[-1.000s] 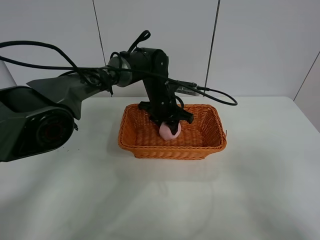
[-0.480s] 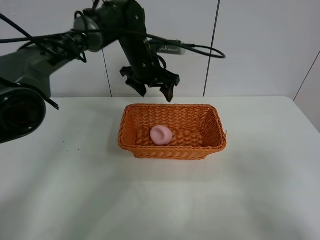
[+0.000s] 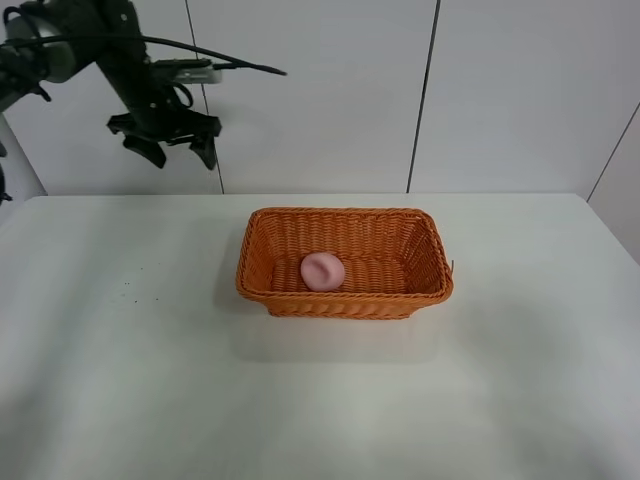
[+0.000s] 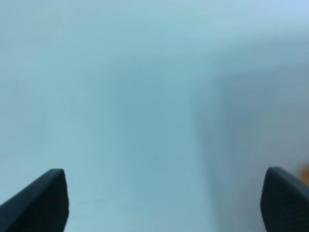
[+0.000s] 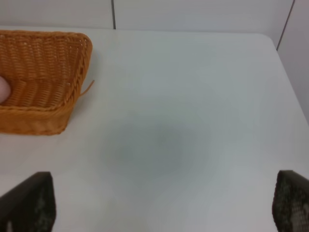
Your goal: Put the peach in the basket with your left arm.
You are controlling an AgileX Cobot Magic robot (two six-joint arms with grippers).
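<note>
The pale pink peach lies on the floor of the orange wicker basket, left of its middle. My left gripper is open and empty, raised high at the back left, far from the basket. In the left wrist view its two dark fingertips stand wide apart over a blurred white surface. In the right wrist view the basket's end and a sliver of the peach show, and the right gripper's fingertips stand wide apart with nothing between them.
The basket stands on a white table in front of a white panelled wall. A black cable trails from the left arm. A loose wicker strand sticks out of the basket's right end.
The left gripper let go of the peach in the basket, rose, and swung up and far to the left. The peach now rests still in the basket.
</note>
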